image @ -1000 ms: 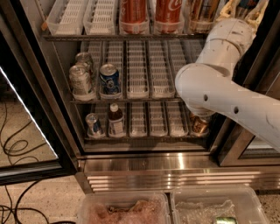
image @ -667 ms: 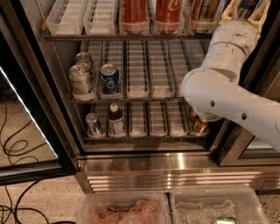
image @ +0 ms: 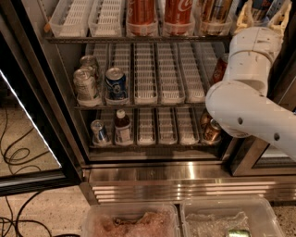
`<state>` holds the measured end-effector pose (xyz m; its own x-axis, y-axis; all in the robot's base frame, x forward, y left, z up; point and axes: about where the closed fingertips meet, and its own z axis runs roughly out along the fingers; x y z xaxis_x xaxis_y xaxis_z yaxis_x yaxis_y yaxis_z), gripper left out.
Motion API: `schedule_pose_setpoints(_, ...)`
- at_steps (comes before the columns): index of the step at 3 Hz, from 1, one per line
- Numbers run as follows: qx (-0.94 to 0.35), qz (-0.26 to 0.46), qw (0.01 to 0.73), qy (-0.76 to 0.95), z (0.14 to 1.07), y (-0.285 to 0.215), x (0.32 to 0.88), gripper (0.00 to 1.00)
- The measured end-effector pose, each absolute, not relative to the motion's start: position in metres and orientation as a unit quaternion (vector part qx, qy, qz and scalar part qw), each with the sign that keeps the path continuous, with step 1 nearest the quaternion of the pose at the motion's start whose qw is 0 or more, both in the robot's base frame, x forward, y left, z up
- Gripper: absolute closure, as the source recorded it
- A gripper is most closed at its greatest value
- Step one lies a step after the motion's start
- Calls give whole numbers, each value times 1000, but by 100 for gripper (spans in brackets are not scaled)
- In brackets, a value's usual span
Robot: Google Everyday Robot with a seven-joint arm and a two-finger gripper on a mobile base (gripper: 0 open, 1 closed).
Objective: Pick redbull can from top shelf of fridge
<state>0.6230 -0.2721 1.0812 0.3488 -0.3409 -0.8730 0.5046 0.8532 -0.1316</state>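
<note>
The fridge (image: 152, 178) stands open in front of me. Its top shelf (image: 138, 39) carries white lane trays, two red Coca-Cola cans (image: 141, 11) and a gold-striped can (image: 215, 10). My gripper (image: 262, 14) is at the top right, level with this shelf at its right end, on my white arm (image: 245, 106). Its beige fingers (image: 244, 16) stand apart, open. A slice of blue and silver between them at the picture's top edge looks like the redbull can (image: 264, 4); most of it is cut off.
The middle rack holds two silver cans (image: 86, 84), a fat dark-blue can (image: 115, 83) and a red can (image: 221, 68) behind my arm. The lower rack holds a small can (image: 98, 132), a bottle (image: 122, 127) and a brown can (image: 212, 130). The glass door (image: 32, 92) is at left, cables (image: 14, 152) on the floor, two plastic bins (image: 132, 221) below.
My arm has shifted a little to the right, uncovering more of the middle and lower racks. The cans have not moved.
</note>
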Motion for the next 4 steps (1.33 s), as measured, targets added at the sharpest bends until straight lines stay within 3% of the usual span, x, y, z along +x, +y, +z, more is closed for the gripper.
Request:
schedule_pose_setpoints(1,41,-232,814,531,1078,-266,619,42)
schedule_pose_setpoints(4,32,-226,815,533,1079,-258,626,51)
